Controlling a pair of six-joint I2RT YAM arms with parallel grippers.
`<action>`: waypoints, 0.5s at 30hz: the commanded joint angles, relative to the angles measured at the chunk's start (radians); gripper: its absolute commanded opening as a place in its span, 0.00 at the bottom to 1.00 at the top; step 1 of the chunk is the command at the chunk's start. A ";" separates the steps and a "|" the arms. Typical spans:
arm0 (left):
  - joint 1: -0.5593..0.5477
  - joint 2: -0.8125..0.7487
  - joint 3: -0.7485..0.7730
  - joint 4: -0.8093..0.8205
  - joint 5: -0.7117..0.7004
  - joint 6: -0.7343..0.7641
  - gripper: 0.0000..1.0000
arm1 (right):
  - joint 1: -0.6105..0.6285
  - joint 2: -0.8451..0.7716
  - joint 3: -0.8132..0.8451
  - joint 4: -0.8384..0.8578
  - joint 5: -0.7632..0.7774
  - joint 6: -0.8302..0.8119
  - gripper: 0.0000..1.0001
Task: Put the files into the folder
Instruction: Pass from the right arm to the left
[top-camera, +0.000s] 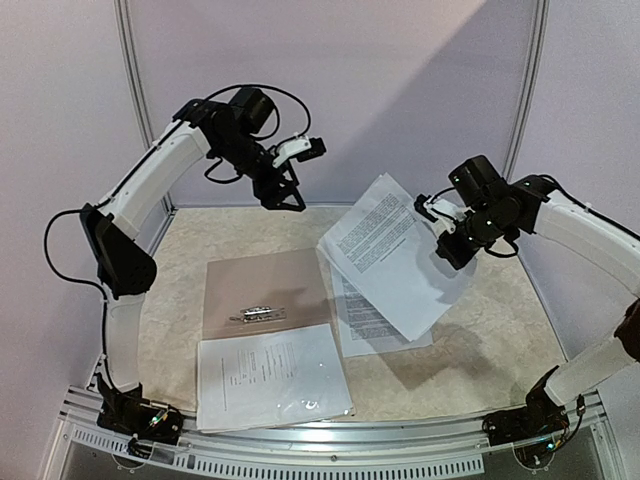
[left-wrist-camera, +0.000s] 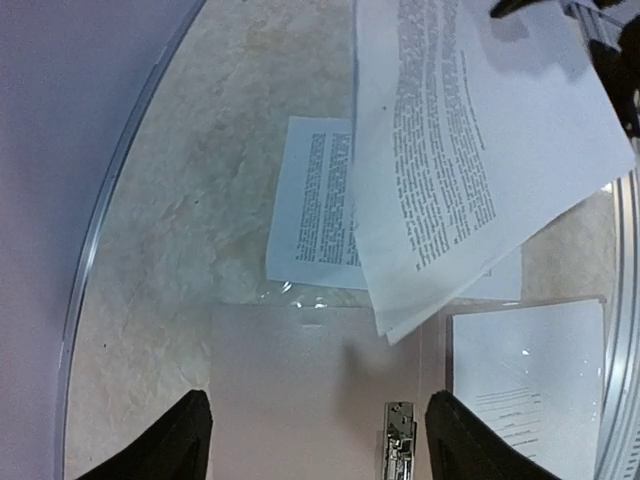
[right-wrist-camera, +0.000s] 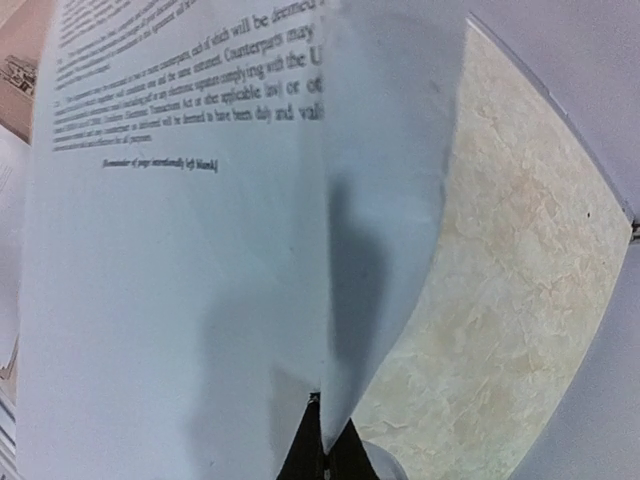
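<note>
We see the flat taupe binder folder (top-camera: 265, 285) left of centre in the top view, with its small metal clip (top-camera: 258, 314) near its lower edge. Below it, the white sheets in a clear plastic sleeve (top-camera: 272, 375) overlap that edge. Just right of the folder, a white printed paper sheet (top-camera: 355, 315) lies on the beige table (top-camera: 490, 340). Above it hang the lifted white printed pages (top-camera: 390, 255), pinched at their upper-right edge by the right gripper (top-camera: 445, 228).

Lifted sheets block the middle right; the folder's bare leaf is reachable from above.

Seen from the top camera, the lifted sheets (top-camera: 385, 250), pinched by the right gripper (top-camera: 445, 240), hang tilted at 3 o'clock of the folder (top-camera: 262, 285), roofing a flat sheet (top-camera: 372, 322) beneath. The left gripper (top-camera: 285, 200), jaws spread, hangs at 12 o'clock over the folder with nothing between. The metal clip (top-camera: 258, 313) and a sleeved sheet (top-camera: 272, 378) occupy 6 o'clock. Bare table (top-camera: 480, 340) lies at 4 o'clock.
</note>
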 joint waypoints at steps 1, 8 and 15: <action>-0.060 0.034 0.015 0.014 0.098 -0.046 0.71 | 0.005 -0.039 -0.046 0.049 -0.038 -0.102 0.00; -0.106 -0.065 -0.106 0.298 0.239 -0.164 0.51 | 0.008 -0.061 -0.069 0.047 -0.079 -0.129 0.00; -0.183 0.002 0.010 0.345 0.202 -0.131 0.88 | 0.026 -0.067 -0.089 0.064 -0.059 -0.129 0.00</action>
